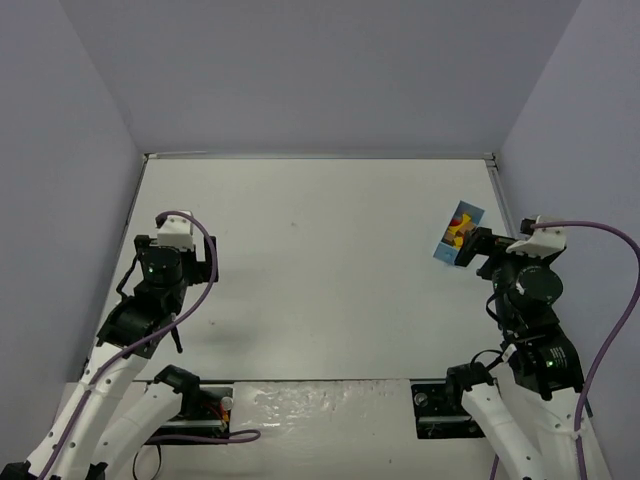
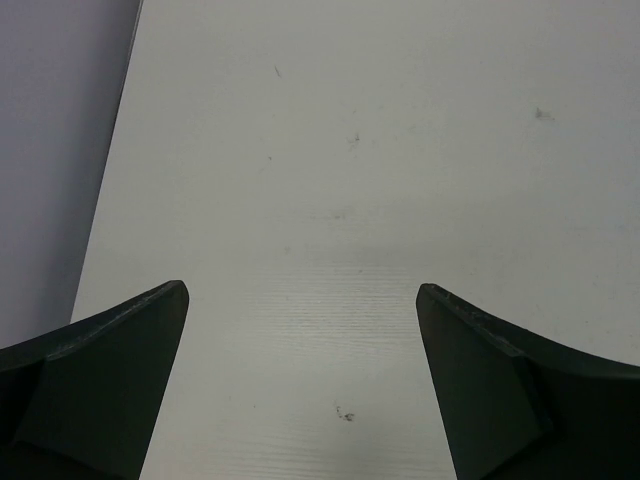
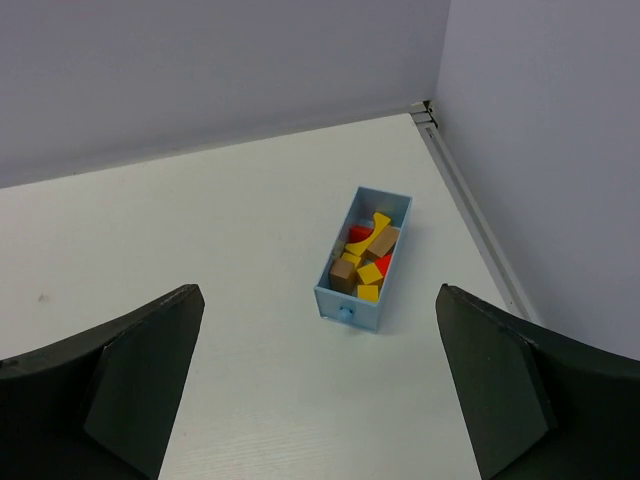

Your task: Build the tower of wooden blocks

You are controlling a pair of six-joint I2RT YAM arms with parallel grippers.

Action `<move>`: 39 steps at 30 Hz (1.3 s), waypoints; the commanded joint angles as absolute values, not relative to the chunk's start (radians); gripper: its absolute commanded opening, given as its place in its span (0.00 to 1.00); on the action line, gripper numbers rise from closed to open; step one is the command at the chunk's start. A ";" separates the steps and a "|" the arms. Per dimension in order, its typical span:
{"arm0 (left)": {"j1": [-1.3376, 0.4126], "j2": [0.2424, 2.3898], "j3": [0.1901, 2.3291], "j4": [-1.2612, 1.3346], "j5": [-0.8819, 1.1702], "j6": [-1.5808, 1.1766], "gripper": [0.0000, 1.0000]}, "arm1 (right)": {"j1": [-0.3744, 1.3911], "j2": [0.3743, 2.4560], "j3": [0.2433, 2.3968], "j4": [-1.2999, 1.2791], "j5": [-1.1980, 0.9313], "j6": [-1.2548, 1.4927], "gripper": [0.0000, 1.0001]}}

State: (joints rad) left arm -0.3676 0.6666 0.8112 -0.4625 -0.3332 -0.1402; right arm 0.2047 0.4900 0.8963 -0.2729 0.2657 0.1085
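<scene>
Jaws of L gripper (image 2: 300, 290) and R gripper (image 3: 318, 292) are being held wide apart, nothing gripped. Wood blocks (image 3: 365, 262) are being kept in 1 loose heap inside light-blue box (image 3: 350, 310), far R of table (image 1: 320, 260), near R gripper.

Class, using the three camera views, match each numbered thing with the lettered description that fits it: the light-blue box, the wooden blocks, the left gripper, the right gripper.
Things
1. light-blue box
2. wooden blocks
3. left gripper
4. right gripper

Descriptions
A. open over bare table, nothing between its fingers
B. lying loose inside the box
C. open, with the box ahead of it in its wrist view
D. resting on the table close to the right wall

Pairs: 1-D, 2-B, 3-A, 4-C
</scene>
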 commanded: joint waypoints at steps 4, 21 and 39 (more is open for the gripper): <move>-0.373 0.638 0.801 -0.341 -0.330 -0.161 0.97 | 0.211 0.567 0.916 -0.199 0.287 0.144 1.00; -0.370 0.697 0.832 -0.432 -0.418 -0.210 0.97 | -0.041 1.259 1.126 -0.214 0.267 0.391 0.91; -0.370 0.715 0.844 -0.439 -0.362 -0.223 0.97 | -0.172 1.716 1.180 -0.103 0.183 0.351 0.50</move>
State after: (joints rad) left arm -0.3676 0.7041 0.7853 -0.4751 -0.3777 -0.2068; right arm -0.1744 1.6983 1.1633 -0.1725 0.1953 0.3703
